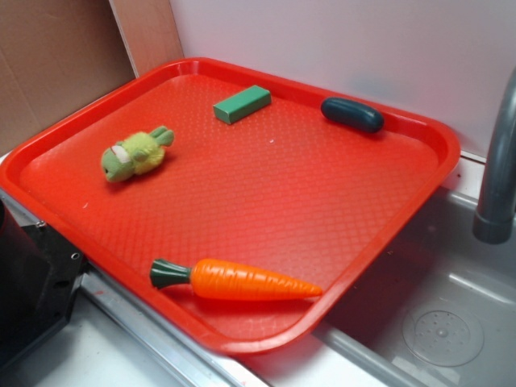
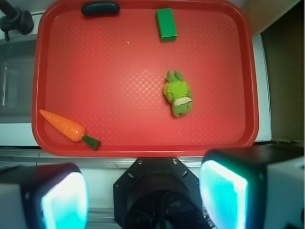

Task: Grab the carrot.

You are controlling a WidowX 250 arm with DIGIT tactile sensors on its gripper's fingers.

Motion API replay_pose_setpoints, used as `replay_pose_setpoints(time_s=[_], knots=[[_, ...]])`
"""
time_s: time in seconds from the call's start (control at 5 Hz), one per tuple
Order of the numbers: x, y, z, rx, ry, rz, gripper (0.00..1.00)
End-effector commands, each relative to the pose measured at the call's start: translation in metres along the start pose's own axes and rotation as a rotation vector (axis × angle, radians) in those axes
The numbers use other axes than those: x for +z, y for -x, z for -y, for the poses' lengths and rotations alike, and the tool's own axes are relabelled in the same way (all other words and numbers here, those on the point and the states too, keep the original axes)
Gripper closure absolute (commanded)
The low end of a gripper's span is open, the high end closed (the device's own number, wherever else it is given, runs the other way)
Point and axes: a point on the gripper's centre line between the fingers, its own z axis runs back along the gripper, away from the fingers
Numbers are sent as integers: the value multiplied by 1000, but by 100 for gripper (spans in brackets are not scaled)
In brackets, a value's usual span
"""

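Observation:
The orange carrot (image 1: 246,282) with its dark green stem cap lies on the red tray (image 1: 339,234) near the front rim, tip pointing right. In the wrist view the carrot (image 2: 64,125) lies at the tray's lower left corner. My gripper (image 2: 143,198) is open and empty, its two glowing pads (image 2: 64,200) wide apart, high above the robot base and short of the tray's near rim (image 2: 143,148). The gripper does not show in the exterior view.
A yellow-green plush toy (image 1: 135,155) lies at the tray's left, a green block (image 1: 242,103) at the back and a dark green pickle toy (image 1: 351,114) at the back right. A grey sink (image 1: 443,314) with a faucet (image 1: 500,177) lies to the right.

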Motion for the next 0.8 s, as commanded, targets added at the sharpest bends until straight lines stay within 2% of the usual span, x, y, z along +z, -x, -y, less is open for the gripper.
replay_pose_setpoints(time_s=[0.0,0.2,0.4,0.6], knots=[[0,0,0,0,0,0,0],[-10,-16,4,-150,38,49,0],[-23,-24,18,-311,53,70,0],[-39,-29,36,-503,92,103,0]])
